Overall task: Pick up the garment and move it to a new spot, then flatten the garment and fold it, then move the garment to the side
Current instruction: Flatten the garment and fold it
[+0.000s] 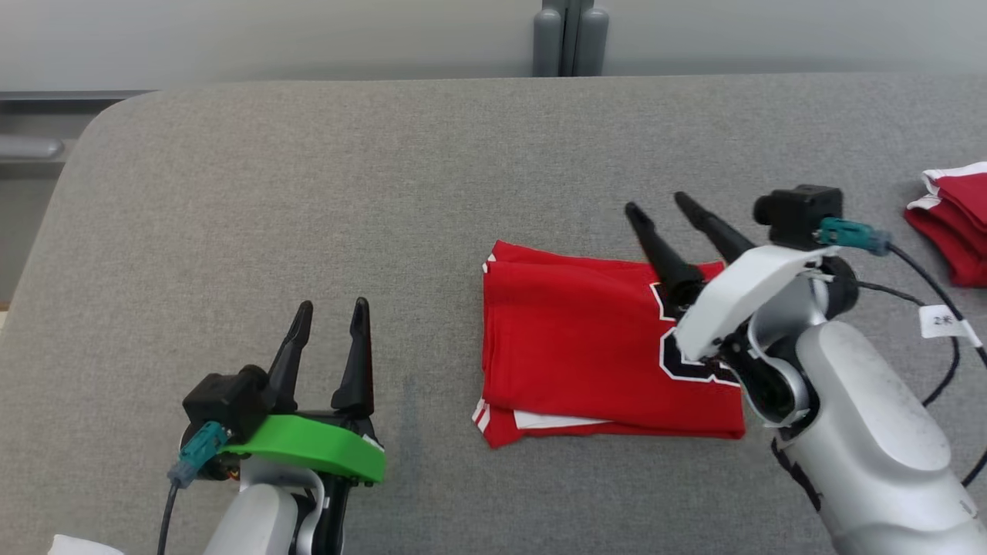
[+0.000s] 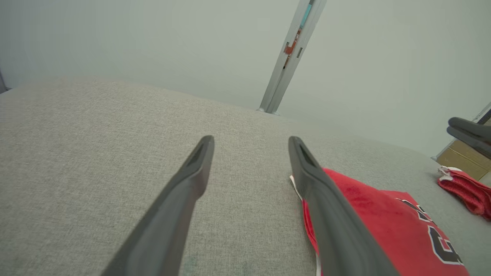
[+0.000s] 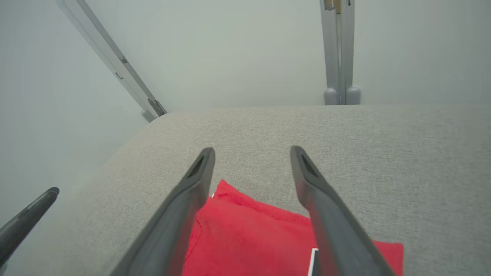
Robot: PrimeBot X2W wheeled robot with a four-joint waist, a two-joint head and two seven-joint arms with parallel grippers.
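Lying folded into a flat rectangle on the grey fabric-covered surface [image 1: 308, 193], the red jersey [image 1: 586, 347] sits right of centre in the head view, its black-and-white lettering partly covered by the right arm [image 1: 864, 416]. The right gripper [image 1: 657, 202] hangs over the jersey's far right part with its two dark fingers spread apart and nothing between them. The right wrist view confirms the gap, with red cloth below the fingers and grey fabric beyond. The left gripper [image 1: 333, 304] is well apart from the jersey, over bare fabric to its left, fingers likewise spread and empty. Its wrist view catches a corner of the jersey just beside one finger, and adds a cardboard box [image 2: 460, 153] past the surface's edge. A second bundle of red cloth [image 1: 956, 223] with white trim lies near the surface's right edge, apart from the jersey; a grey post [image 1: 570, 38] stands behind the far edge.
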